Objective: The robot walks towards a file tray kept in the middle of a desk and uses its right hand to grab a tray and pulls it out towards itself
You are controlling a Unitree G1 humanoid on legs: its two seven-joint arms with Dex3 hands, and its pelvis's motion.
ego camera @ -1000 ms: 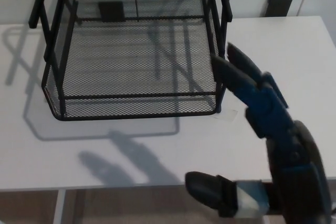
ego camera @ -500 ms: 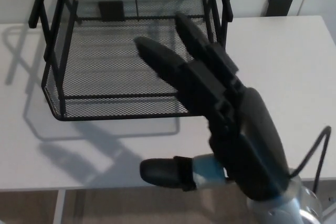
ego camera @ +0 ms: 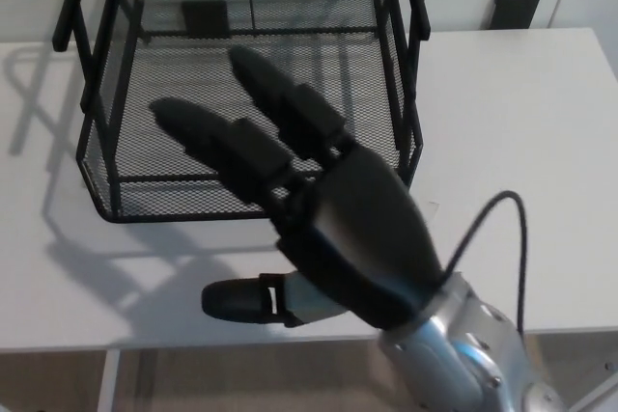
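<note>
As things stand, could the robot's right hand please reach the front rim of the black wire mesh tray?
Probably yes: the open right hand hovers over the black wire mesh tray, and nothing lies between them.

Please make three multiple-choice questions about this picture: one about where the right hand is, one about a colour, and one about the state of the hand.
1. Where is the right hand?
A. In front of the file tray, fingers pointing over its lowest tray
B. Behind the file tray
C. Flat on the desk, far left

2. What colour is the file tray?
A. White
B. Black
C. Red

3. What is the state of the right hand?
A. Shut on the tray's front rim
B. Shut on nothing
C. Open, holding nothing

Answers:
1 A, the fingers reach across the mesh from the near side.
2 B, black mesh and frame on a white desk.
3 C, fingers and thumb are spread apart.
</note>
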